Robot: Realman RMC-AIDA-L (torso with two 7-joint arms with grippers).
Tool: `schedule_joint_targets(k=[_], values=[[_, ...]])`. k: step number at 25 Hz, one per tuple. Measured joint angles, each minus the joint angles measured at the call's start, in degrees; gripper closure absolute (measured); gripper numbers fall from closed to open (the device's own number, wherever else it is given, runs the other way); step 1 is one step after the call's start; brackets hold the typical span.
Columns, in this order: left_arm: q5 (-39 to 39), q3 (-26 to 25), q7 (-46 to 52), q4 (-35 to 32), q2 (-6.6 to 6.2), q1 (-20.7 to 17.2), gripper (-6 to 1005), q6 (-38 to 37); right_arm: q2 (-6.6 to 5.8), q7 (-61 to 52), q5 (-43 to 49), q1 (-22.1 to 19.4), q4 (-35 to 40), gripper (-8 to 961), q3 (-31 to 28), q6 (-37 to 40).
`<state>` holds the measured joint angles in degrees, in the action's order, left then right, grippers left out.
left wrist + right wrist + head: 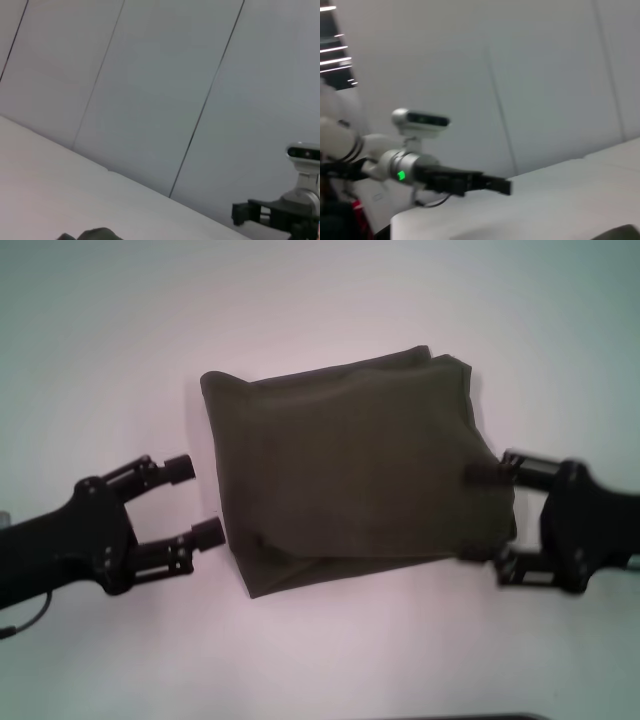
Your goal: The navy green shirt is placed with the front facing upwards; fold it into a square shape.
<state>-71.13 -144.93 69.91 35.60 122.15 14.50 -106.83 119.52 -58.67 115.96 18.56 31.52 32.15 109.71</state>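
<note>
While our head view shows the navy green shirt (pixel 350 475) folded mid-table, left gripper (pixel 200 502) gaping beside it, right gripper (pixel 483 515) straddling its edge, wrist views catch only slivers.

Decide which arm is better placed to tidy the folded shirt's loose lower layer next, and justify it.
Probably left. The left gripper is open beside the navy green shirt, near the protruding lower layer; the right gripper sits at the opposite edge.
</note>
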Motion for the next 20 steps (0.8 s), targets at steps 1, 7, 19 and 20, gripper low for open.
schedule_joint_targets(k=[1,7,19,20], values=[[0.78,0.0,-0.1,-0.45,-0.26,0.08,91,-0.42,0.0,1.85,0.6,0.09,-1.08,129,0.56,0.11],[4.93,0.06,0.24,-1.95,-2.43,0.74,91,-2.68,0.13,4.02,1.09,-0.05,-3.46,129,2.5,0.36],[7.51,-0.39,-0.27,-3.6,-3.73,0.78,90,-3.93,0.17,5.01,1.47,-0.16,-5.69,130,3.35,-0.35],[7.51,-0.41,-0.28,-3.6,-3.74,0.69,90,-3.95,0.17,4.86,1.47,-0.12,-5.7,130,3.35,-0.3]])
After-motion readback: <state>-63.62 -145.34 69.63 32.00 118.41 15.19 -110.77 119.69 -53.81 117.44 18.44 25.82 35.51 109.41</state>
